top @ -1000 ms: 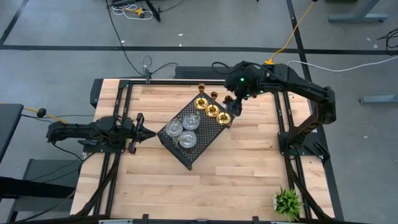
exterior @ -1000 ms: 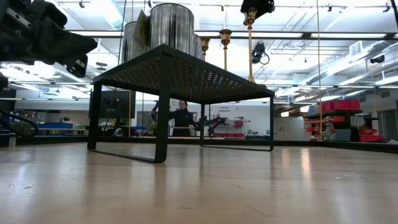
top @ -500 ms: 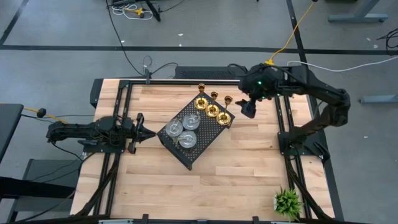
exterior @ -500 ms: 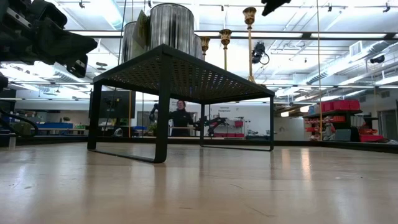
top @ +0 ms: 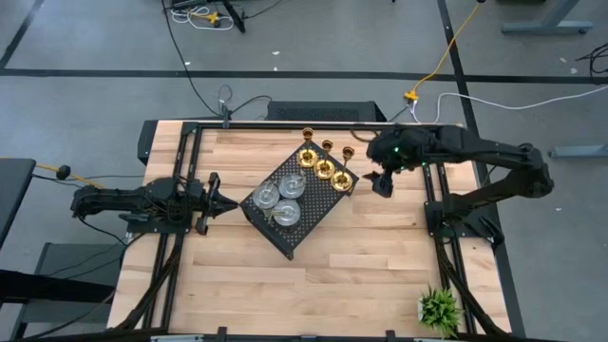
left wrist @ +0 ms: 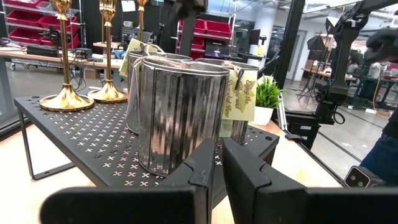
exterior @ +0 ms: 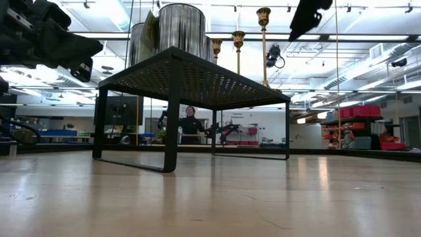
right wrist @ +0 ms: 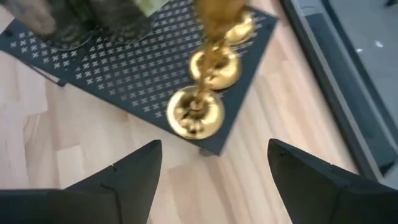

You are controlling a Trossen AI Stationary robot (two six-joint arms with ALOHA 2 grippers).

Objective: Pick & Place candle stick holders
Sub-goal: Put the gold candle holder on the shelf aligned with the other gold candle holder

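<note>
From above, all six candle stick holders (top: pixel 302 183) stand on the black tray (top: pixel 318 211); the right gripper (top: pixel 383 183) hovers just beside it, empty. Its wrist view shows fingers wide, coming down beside the gold stems (right wrist: pixel 208 46). Left gripper (top: pixel 218 200) waits near the tray, its fingers nearly closed.

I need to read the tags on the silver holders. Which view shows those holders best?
The left wrist view: the silver holders fill it, tags facing. The high view shows only their tops; the low view only two and a sliver of the third; the right wrist view blurs them.
</note>
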